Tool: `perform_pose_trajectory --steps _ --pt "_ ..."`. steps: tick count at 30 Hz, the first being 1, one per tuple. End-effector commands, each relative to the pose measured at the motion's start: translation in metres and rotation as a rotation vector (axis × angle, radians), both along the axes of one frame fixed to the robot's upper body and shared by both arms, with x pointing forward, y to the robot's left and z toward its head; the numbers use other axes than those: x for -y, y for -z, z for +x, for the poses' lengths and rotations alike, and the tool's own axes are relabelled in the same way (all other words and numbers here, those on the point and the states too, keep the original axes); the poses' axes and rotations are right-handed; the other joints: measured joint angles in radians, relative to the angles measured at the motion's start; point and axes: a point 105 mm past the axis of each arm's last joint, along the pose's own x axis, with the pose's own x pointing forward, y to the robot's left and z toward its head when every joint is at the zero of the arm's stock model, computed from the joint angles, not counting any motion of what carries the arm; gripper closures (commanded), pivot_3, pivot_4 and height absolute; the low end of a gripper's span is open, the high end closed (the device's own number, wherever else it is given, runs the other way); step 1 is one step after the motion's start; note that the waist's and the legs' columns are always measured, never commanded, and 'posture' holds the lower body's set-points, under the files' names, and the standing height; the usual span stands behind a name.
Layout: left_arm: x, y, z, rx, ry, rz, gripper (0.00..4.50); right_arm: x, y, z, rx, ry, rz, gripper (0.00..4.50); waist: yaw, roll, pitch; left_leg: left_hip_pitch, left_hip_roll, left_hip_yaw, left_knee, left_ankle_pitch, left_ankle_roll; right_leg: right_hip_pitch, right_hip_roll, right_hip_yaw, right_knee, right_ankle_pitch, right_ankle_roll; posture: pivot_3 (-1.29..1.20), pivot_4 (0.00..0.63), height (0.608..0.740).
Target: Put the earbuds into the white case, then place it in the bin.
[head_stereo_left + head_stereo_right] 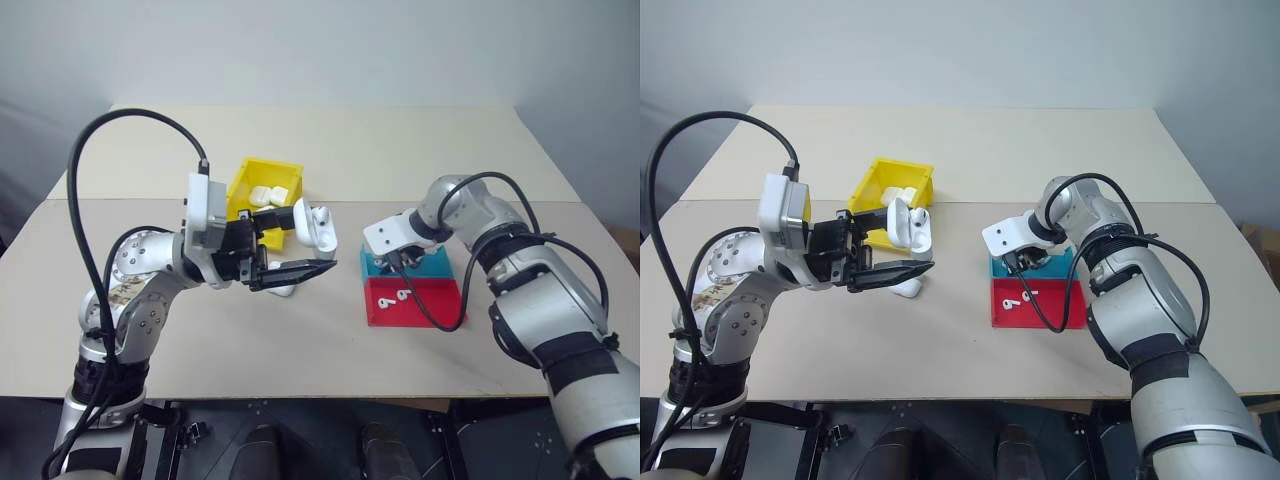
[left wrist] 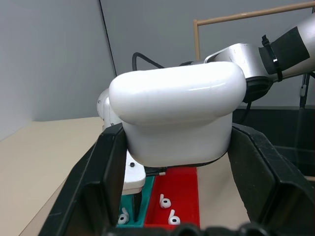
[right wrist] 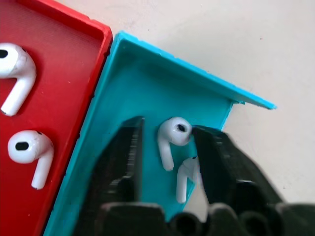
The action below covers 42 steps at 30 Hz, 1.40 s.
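Glossy white plastic throughout — slick, rigid and feather-light, so liable to squirt from a hard pinch. Best taken by the bulb of the earbud (image 3: 172, 135), squeezed across its round head rather than the thin stem. Lying in the teal tray (image 3: 147, 88), bulb right between the two black fingers (image 3: 123, 162) of the right gripper (image 3: 167, 157), stem trailing back toward the palm; a second bud just beside the far finger, partly hidden. Fingers parted around it, close on either side but apparently not yet pinching. Two more buds resting in the red tray (image 1: 440, 310) next door. Over on the other side, left gripper (image 1: 290, 250) clenched on the white case (image 1: 315, 228), held lid-up above the table, just in front of the yellow bin (image 1: 262, 170) — several cases already inside.
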Motion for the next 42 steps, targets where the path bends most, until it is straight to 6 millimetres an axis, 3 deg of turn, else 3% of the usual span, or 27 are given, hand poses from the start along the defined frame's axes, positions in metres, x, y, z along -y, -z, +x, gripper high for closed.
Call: perform_pose_trajectory --steps 1,4,8,12,17,23,25,29,34,42 --pt "-0.003 -0.011 -0.008 0.060 0.004 -0.019 1.70 -0.001 -0.008 0.003 0.024 -0.002 0.000 3.90 -0.002 0.000 0.000 0.000 0.000 0.000 0.000 0.000 0.000 0.000 0.000 0.000 0.000 0.000 0.000 0.00 0.150 0.740" --pt "-0.003 -0.012 -0.009 0.062 0.006 -0.018 1.70 -0.001 -0.007 0.002 0.017 -0.005 0.005 3.90 -0.003 0.000 0.000 0.000 0.000 0.000 0.000 0.000 0.000 0.000 0.000 0.000 0.001 0.000 0.000 0.00 0.150 0.740" --pt "-0.002 -0.013 -0.009 0.060 0.027 -0.015 1.70 -0.001 -0.022 0.004 0.014 0.036 0.086 3.90 -0.005 0.000 0.000 0.000 0.000 0.000 0.000 0.000 0.000 0.000 0.000 0.000 0.002 0.000 0.000 0.00 0.150 0.740" --pt "0.000 -0.015 -0.010 0.051 0.069 -0.016 1.70 0.003 -0.066 -0.005 -0.090 0.125 0.331 3.90 -0.002 0.002 0.002 0.000 0.000 0.000 0.000 0.000 0.000 0.000 0.000 0.000 0.006 0.000 0.000 0.00 0.150 0.740" --pt "0.001 -0.018 -0.008 0.041 0.100 -0.030 1.70 0.011 -0.100 -0.038 -0.174 0.160 0.566 3.90 0.010 0.002 0.002 0.000 0.000 -0.001 0.000 0.000 0.000 0.000 0.000 0.000 0.006 0.000 0.000 0.00 0.150 0.740" --pt "0.006 -0.017 0.001 0.030 0.112 -0.047 1.70 0.012 -0.146 -0.094 -0.238 0.236 1.077 3.90 0.021 0.003 0.002 -0.002 0.000 -0.001 0.002 0.000 0.000 0.000 -0.001 0.000 0.006 0.000 0.000 0.00 0.150 0.740" --pt "0.008 -0.015 0.004 0.027 0.118 -0.047 1.70 0.012 -0.161 -0.115 -0.348 0.231 1.300 3.90 0.016 0.003 0.002 0.000 0.000 -0.001 0.001 0.000 0.000 0.000 0.000 0.000 0.005 0.000 0.000 0.00 0.150 0.740" --pt "0.016 -0.015 0.009 0.016 0.139 -0.058 1.70 0.007 -0.164 -0.145 -0.461 0.221 1.469 3.90 0.014 0.002 0.002 0.002 0.000 -0.002 0.001 0.000 0.000 0.003 0.000 -0.001 0.005 0.000 0.000 0.00 0.150 0.740" --pt "0.023 -0.017 0.013 0.016 0.165 -0.052 1.70 -0.010 -0.166 -0.163 -0.514 0.186 1.530 3.90 0.011 0.002 0.002 0.002 0.000 -0.002 0.000 0.000 0.000 0.002 0.000 0.000 0.005 0.000 0.000 0.00 0.150 0.740" --pt "0.026 -0.018 0.014 0.016 0.197 -0.048 1.70 -0.031 -0.160 -0.166 -0.556 0.213 1.543 3.90 0.011 0.002 0.002 0.000 0.000 -0.002 0.000 0.000 0.000 0.002 0.000 0.000 0.005 0.000 0.000 0.00 0.150 0.740"
